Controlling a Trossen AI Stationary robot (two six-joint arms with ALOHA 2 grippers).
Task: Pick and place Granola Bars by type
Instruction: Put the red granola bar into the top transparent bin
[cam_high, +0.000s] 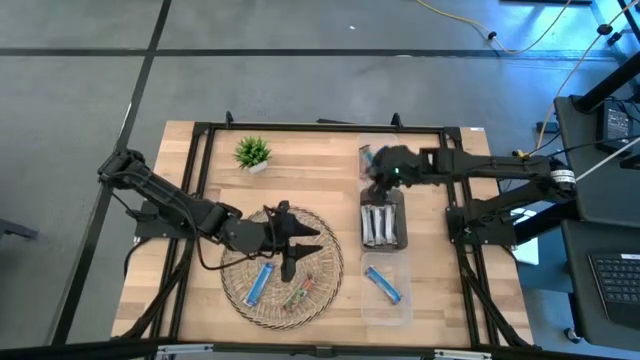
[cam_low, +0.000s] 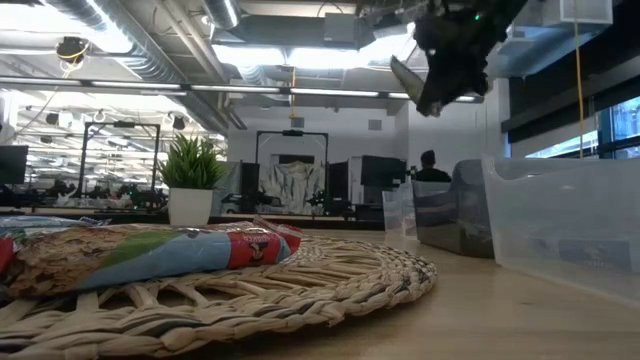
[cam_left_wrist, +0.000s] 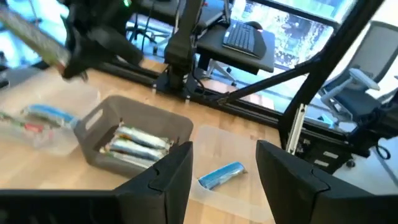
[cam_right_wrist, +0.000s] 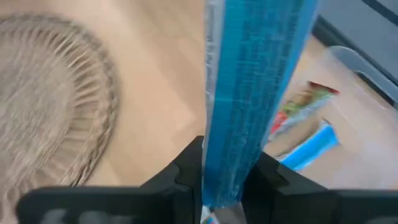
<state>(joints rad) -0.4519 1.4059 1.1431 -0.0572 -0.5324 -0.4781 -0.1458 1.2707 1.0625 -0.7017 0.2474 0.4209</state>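
Observation:
A round wicker mat carries a blue bar and a green/red bar. My left gripper hovers open over the mat's far part, touching nothing; its fingers frame the bins in the left wrist view. My right gripper is raised over the far clear container and is shut on a blue bar. That container holds a blue bar and a green/red bar. Silver bars lie in the grey bin. Another blue bar lies in the near clear container. My right gripper pinches the blue bar between its two fingers at one end. The rest of the wrapper sticks out past the fingertips, along the fingers. The bar is lifted clear, high above the table, as the low view shows.
A small potted plant stands at the table's far left. The three containers sit in a row along the table's right side. Bare wood lies between mat and bins. A black frame rims the table; a person sits far off in the room.

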